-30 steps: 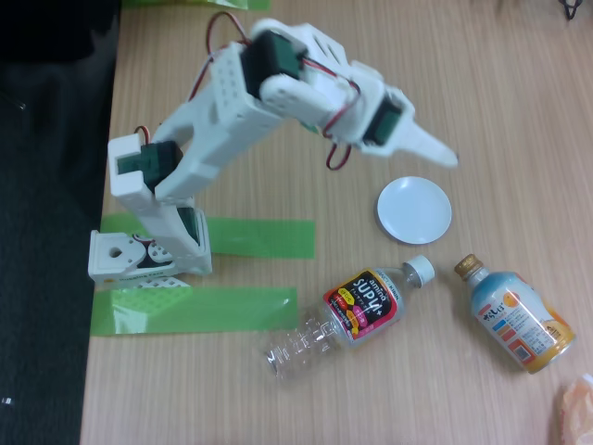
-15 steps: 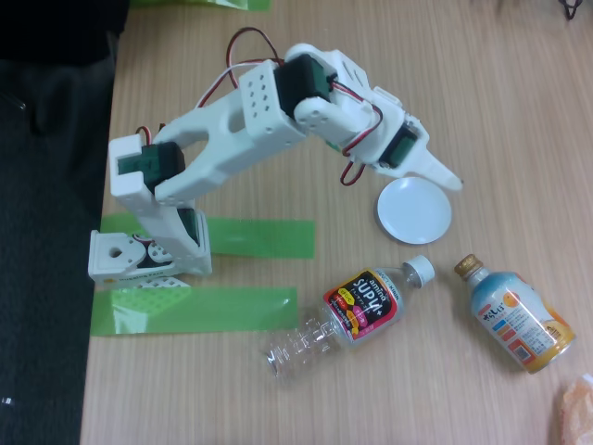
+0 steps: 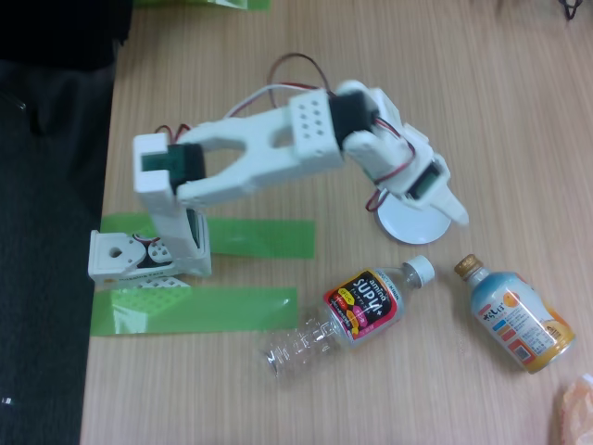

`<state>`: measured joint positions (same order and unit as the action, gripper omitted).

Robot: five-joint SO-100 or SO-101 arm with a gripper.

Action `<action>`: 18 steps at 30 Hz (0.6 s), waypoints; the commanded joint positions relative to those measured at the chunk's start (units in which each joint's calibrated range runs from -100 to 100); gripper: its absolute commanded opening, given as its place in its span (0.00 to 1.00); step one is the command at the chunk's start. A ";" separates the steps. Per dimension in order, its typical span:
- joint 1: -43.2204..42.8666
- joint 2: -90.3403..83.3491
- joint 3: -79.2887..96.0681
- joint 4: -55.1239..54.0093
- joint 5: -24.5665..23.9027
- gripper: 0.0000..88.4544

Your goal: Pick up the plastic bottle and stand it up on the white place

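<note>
Light wood-grain table fills most of the fixed view, with a dark strip of floor along its left edge. 2 bands of green tape hold the white arm's base near that edge.

From the base the arm reaches toward the right, its red and white wires looping above the elbow. The gripper points down and to the right over the white place, covering the plate's upper part, so just the lower half or so shows. Whether the jaws are spread or pressed together cannot be told from this angle; a single pale, pointed finger shows, and nothing appears to be held.

The plastic bottle lies on its side on the table, below the plate and apart from the gripper. Its white cap points up and to the right, close under the plate's rim, and its clear ribbed bottom points down to the left, near the lower tape band. The black, red and yellow label faces up.

Just right of it lies a shorter bottle with a gold cap and a blue and orange label, also on its side. A pale crumpled object shows at the lower right corner.
</note>
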<state>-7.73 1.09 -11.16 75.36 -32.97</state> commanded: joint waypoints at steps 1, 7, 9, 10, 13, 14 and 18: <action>0.99 2.98 -0.56 -0.60 -0.28 0.33; 4.10 6.59 -0.20 -1.03 -0.28 0.33; 5.07 7.26 0.07 -1.03 -0.28 0.33; 5.51 7.77 0.07 -1.03 -0.28 0.32; 6.62 9.87 -0.20 -1.03 -0.28 0.32; 6.84 10.54 -0.20 -1.03 -0.23 0.32; 6.92 13.23 -0.29 -1.03 -0.23 0.32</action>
<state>-1.38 14.14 -10.80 74.85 -32.97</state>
